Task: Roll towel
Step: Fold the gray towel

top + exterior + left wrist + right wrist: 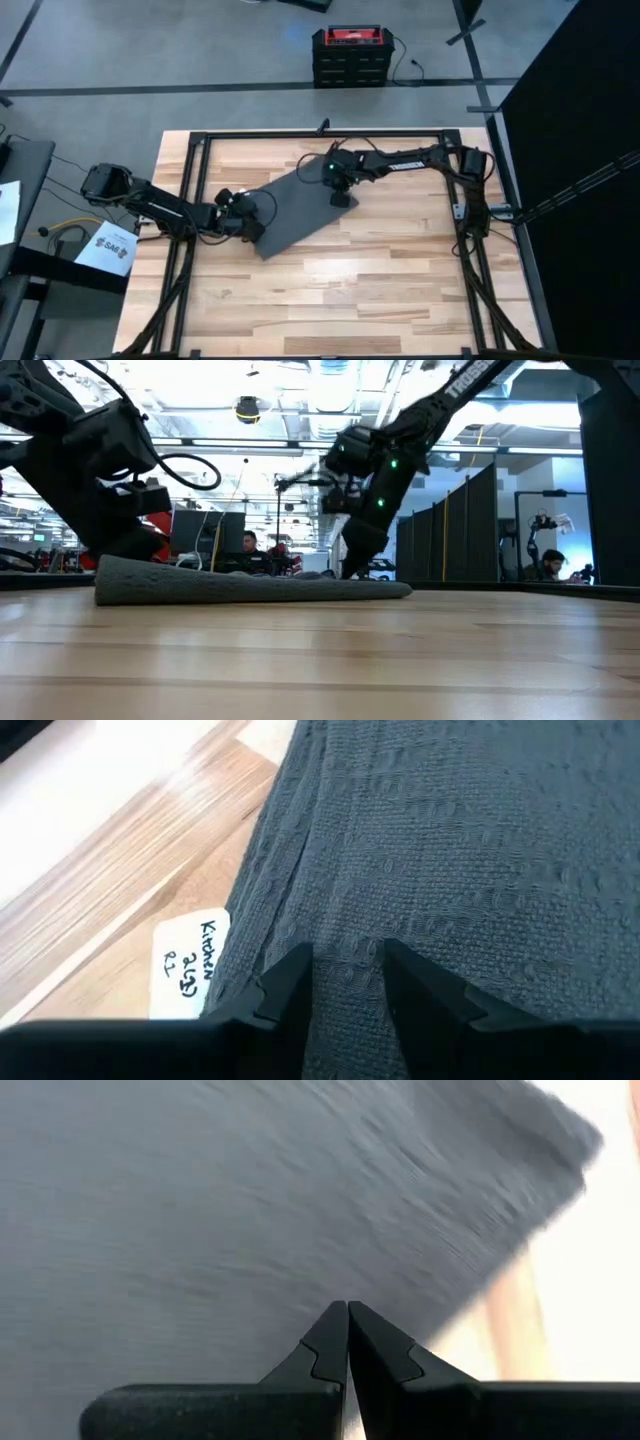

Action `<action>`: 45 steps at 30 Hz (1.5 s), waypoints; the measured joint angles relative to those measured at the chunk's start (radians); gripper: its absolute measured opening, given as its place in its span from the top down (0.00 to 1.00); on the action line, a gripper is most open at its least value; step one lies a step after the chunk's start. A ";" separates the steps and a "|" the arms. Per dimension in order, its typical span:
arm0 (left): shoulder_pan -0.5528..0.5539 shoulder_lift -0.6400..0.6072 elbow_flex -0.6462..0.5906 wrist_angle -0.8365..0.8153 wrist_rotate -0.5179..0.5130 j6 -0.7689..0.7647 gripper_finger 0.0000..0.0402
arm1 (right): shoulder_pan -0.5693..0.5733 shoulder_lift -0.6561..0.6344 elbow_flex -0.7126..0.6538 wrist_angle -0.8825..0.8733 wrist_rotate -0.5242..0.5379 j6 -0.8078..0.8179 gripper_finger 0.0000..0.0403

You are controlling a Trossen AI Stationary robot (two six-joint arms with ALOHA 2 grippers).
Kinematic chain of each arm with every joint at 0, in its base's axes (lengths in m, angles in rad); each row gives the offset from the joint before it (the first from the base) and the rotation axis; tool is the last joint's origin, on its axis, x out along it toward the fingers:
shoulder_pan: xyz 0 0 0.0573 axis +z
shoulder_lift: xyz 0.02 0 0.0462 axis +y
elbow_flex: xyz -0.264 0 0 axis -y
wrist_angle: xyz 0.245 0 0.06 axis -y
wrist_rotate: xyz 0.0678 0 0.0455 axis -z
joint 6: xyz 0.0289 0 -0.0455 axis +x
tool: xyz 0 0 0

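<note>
The dark grey towel [300, 212] lies flat on the wooden table, left of centre, slanting from near-left to far-right. In the low view its left end [125, 578] is thicker than the rest. Its white tag [190, 965] lies on the wood beside the towel's edge. My left gripper [248, 228] is at the towel's near-left end, shut on the cloth. My right gripper [342, 200] stands shut over the towel's right edge, fingertips together [347, 1312]. My left gripper pinches a raised ridge of the towel's cloth [350, 960] between its two fingers [290, 982], close to the edge that bears the tag. The fingers come slanting down from the table's left. The rest of the towel lies on the table. My right gripper's shut fingertips reach down to the towel's right edge [352, 572]; whether they touch the cloth I cannot tell.
A black metal frame [320, 133] runs round the tabletop. Bare wood [340, 300] stretches from the towel to the near edge. A red and black box [350, 50] stands on the floor beyond the far edge. People sit in the room behind [250, 545].
</note>
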 joint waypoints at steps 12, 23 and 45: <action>-0.008 -0.002 0.014 -0.008 0.167 -0.193 0.72 | 0.175 -0.011 0.001 -0.132 -0.010 0.061 1.00; -0.314 0.006 0.013 0.327 0.442 -0.336 0.72 | 0.021 -0.018 -0.069 -0.091 0.022 0.005 1.00; -0.112 0.244 0.233 0.405 0.316 0.366 0.72 | 0.598 -0.242 -0.298 0.100 0.037 0.418 1.00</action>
